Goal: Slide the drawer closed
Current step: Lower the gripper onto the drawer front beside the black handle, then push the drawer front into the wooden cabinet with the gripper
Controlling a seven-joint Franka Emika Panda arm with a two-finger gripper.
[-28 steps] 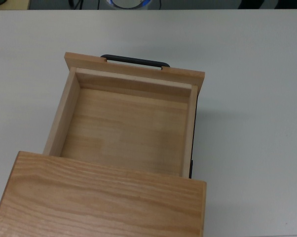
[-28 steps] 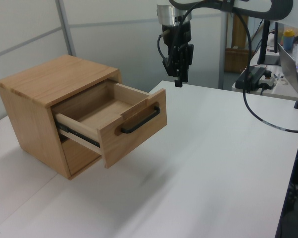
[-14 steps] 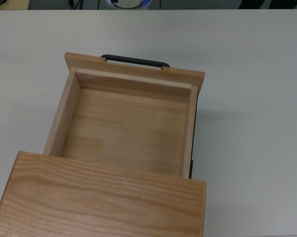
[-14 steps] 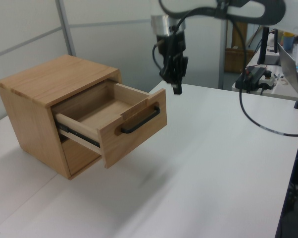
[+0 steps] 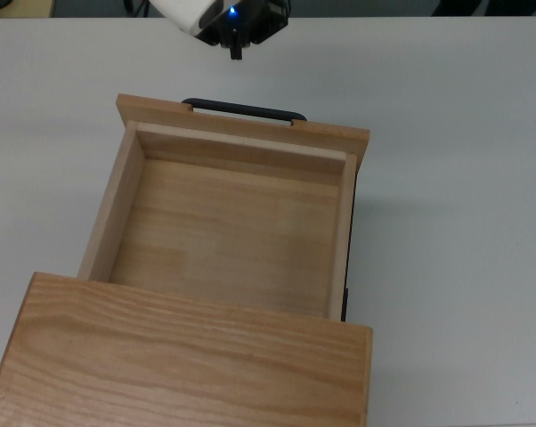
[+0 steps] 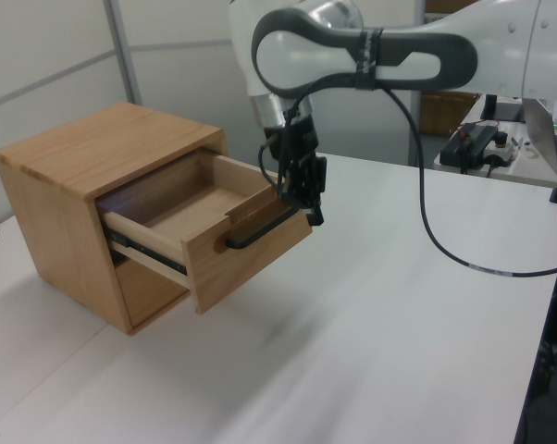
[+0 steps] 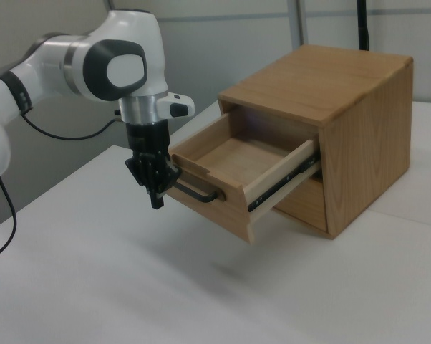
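- Top view: the drawer [image 5: 223,231] stands pulled well out of the cabinet [image 5: 188,360], handle [image 5: 244,109] at 12 o'clock. The gripper [image 5: 237,49] sits just beyond that handle, apparently placed to push the front panel inward.
- Left view: the gripper [image 6: 311,199] hangs at the panel's 3 o'clock end, by the handle; it is clenched.
- Right view: the white table [image 7: 94,287] is bare around the cabinet; grey partition walls stand behind.

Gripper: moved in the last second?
Yes. In the left view the gripper has dropped from higher up and farther out from the drawer to just in front of its front panel, level with the handle. The drawer itself has not shifted.
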